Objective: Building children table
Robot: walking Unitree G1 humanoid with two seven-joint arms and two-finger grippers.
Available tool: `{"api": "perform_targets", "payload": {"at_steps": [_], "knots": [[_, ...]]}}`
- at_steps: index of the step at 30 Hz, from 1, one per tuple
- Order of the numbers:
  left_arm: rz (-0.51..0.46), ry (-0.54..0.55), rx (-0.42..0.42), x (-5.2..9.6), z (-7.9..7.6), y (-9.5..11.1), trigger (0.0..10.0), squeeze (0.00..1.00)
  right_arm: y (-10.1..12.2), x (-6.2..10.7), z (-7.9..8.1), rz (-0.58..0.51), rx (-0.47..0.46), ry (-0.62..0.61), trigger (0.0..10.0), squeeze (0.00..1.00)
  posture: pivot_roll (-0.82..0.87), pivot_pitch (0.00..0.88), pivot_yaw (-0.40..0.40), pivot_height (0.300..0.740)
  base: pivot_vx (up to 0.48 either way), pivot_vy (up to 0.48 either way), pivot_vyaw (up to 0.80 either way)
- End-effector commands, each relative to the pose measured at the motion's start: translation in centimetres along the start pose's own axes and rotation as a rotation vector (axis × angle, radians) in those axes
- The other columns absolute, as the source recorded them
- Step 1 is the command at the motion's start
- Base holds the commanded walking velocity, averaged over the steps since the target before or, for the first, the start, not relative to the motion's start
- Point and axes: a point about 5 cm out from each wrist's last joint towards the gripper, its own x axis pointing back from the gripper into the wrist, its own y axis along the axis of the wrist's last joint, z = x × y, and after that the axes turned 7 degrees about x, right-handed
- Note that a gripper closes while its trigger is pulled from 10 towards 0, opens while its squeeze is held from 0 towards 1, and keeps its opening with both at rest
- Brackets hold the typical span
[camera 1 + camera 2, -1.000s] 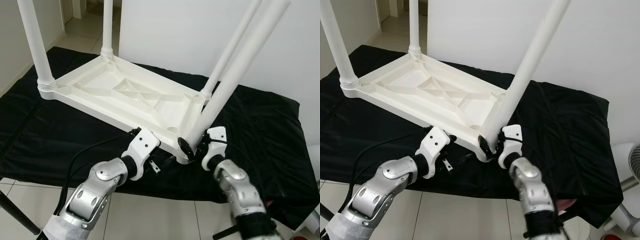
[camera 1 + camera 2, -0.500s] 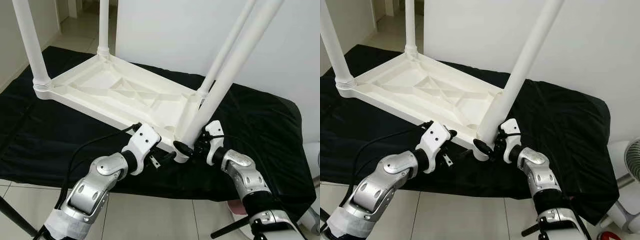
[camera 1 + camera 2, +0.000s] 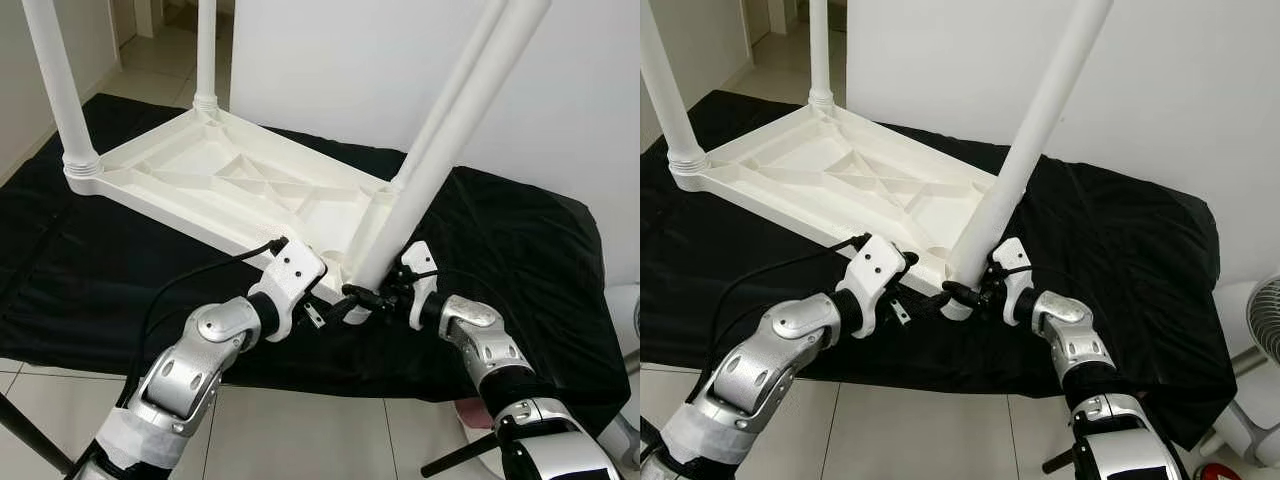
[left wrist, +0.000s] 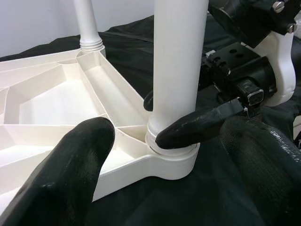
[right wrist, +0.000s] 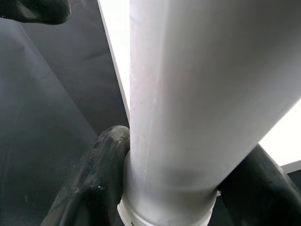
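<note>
A white plastic children's table [image 3: 230,185] lies upside down on a black cloth [image 3: 520,250]. Three white legs stand in its corners: two at the far left [image 3: 60,90] and one behind at the right. The fourth leg [image 3: 440,150] stands tilted in the near right corner socket [image 4: 164,162]. My right gripper [image 3: 372,293] is shut on this leg's base, with its fingers [image 5: 101,174] on either side of it. My left gripper [image 4: 169,141] is open just before that corner, its fingers [image 4: 70,174] apart from the socket.
The cloth covers a low platform that ends near my arms, with tiled floor [image 3: 300,430] below. A white wall stands close behind the table. A fan [image 3: 1265,310] is at the far right, and a black stand leg [image 3: 30,440] at the lower left.
My right wrist has swung outward to the right while its fingers stay on the leg's base. The left gripper has crept closer to the corner. The leg stands slightly steeper.
</note>
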Motion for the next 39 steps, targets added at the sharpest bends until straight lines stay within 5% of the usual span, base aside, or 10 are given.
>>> {"api": "perform_targets", "payload": {"at_steps": [1, 2, 3, 11, 18, 26, 36, 37, 39], "knots": [[-0.005, -0.023, -0.012, -0.4, -0.3, 0.1, 10.0, 0.00, -1.0, 0.2, 0.3, 0.036, -0.013, 0.006, 0.0, 0.00, 0.09, 0.000, -0.188, 0.740, 0.000, 0.000, 0.00], [-0.005, -0.023, -0.012, -0.4, -0.3, 0.1, 10.0, 0.00, -1.0, 0.2, 0.3, 0.036, -0.013, 0.006, 0.0, 0.00, 0.09, 0.000, -0.188, 0.740, 0.000, 0.000, 0.00], [-0.004, -0.025, -0.008, -0.5, -0.4, 0.0, 10.0, 0.00, -1.0, 0.3, 0.3, 0.036, -0.026, -0.027, 10.0, 0.00, 0.08, 0.000, -0.188, 0.740, 0.000, 0.000, 0.00], [0.003, -0.036, 0.008, -0.4, -1.0, -0.4, 10.0, 0.00, -0.4, 0.5, 0.5, -0.010, -0.086, -0.248, 10.0, 0.00, 0.07, 0.000, -0.188, 0.740, 0.000, 0.000, 0.00], [0.002, 0.010, 0.005, -0.4, -0.3, -0.5, 10.0, 0.00, 0.5, 0.6, 3.5, -0.038, -0.123, -0.442, 10.0, 0.00, 0.06, 0.000, -0.196, 0.740, 0.000, 0.000, 0.00], [0.000, 0.000, 0.008, -0.5, -0.7, -0.6, 10.0, 0.00, -0.1, 1.0, 4.0, 0.079, -0.184, -0.758, 10.0, 0.00, 0.06, 0.000, -0.201, 0.740, 0.000, 0.000, 0.00], [0.001, -0.003, 0.009, -0.5, -0.7, -0.7, 10.0, 0.00, 0.1, 1.5, 4.3, 0.113, -0.186, -0.797, 10.0, 0.00, 0.06, 0.000, -0.202, 0.740, 0.000, 0.000, 0.00], [0.001, -0.002, 0.008, -0.4, -0.7, -0.7, 10.0, 0.00, 0.1, 1.7, 4.1, 0.106, -0.177, -0.783, 10.0, 1.00, 0.06, 0.000, -0.205, 0.740, 0.000, 0.000, 0.00], [0.001, -0.002, 0.007, -0.4, -0.7, -0.7, 10.0, 0.00, 0.2, 1.8, 4.0, 0.088, -0.177, -0.772, 10.0, 1.00, 0.07, 0.000, -0.206, 0.740, 0.000, 0.000, 0.00]]}}
